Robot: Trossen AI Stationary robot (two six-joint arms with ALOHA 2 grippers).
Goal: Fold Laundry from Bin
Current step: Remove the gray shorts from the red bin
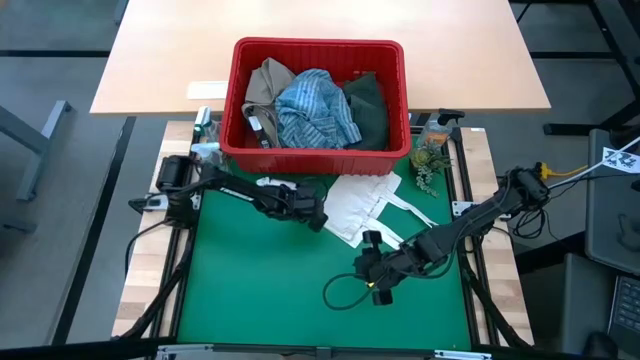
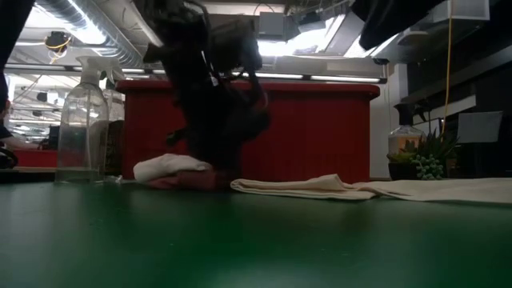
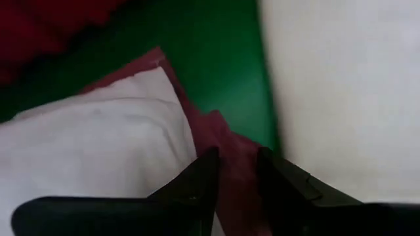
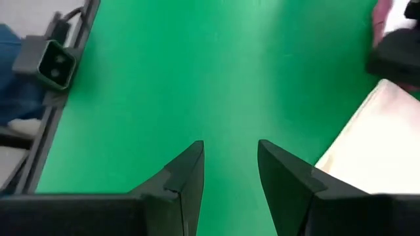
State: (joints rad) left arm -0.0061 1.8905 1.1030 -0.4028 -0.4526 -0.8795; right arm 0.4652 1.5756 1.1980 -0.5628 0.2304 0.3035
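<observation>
I have the left claw [image 3: 235, 172] down on the green tabletop [image 1: 260, 290] just in front of the red bin [image 1: 318, 148], its fingers still parted around the edge of the small maroon cloth [image 3: 223, 141] with the small white cloth [image 3: 98, 144] lying on top. My worry is that the thin hem slips out, or that lifting drags the white piece off crooked. Beside them lies the flat, creased tote bag [image 1: 365, 205]. The striped shirt [image 1: 315, 108], tan garment [image 1: 265, 85] and dark green garment [image 1: 372, 105] sit crumpled in the slotted plastic bin. The right claw [image 4: 230, 164] hovers open and empty over bare mat.
</observation>
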